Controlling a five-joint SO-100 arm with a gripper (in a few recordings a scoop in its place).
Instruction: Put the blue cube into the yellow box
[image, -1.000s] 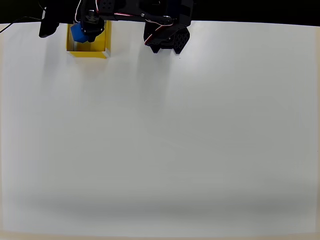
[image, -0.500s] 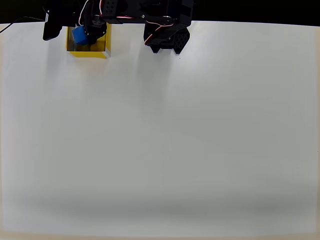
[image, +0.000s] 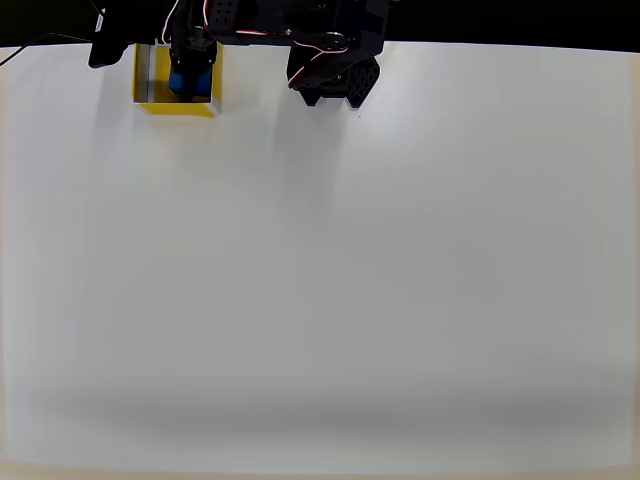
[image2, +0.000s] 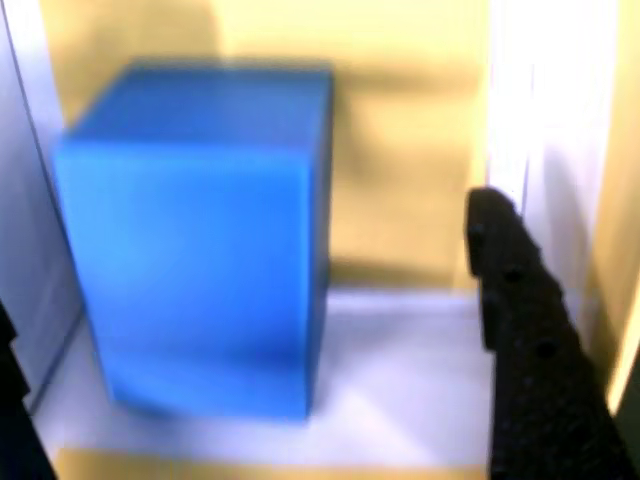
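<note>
Blue cube (image2: 195, 235) sitting inside yellow box (image: 143, 75), seen in wrist view w/ yellow floor under and behind it, pale inner walls at the sides. In overhead view, cube (image: 185, 82) just visible as a blue patch inside box, under the arm, near the right wall. Box at top-left of white table (image: 330, 280), close to the far edge.

Gripper (image2: 270, 330) spread: right finger (image2: 525, 340) well apart from cube's right face, clear gap between; left finger barely in at bottom-left corner, contact w/ cube can't be told. Not pinching anything, by the look of it.

Task looks basically done; only retreat left. Risks from here:
- Fingers low inside box, so a sideways pull-out could snag a thin wall and drag or tip the box.
- Right finger near the right wall; any swing that way likely to clip it.
- If left finger touches cube, lifting could tilt it or nudge it onto the rim.
- Box near table edge, so a hard shove could push it off.

Safest guess: straight up before any turn.
</note>
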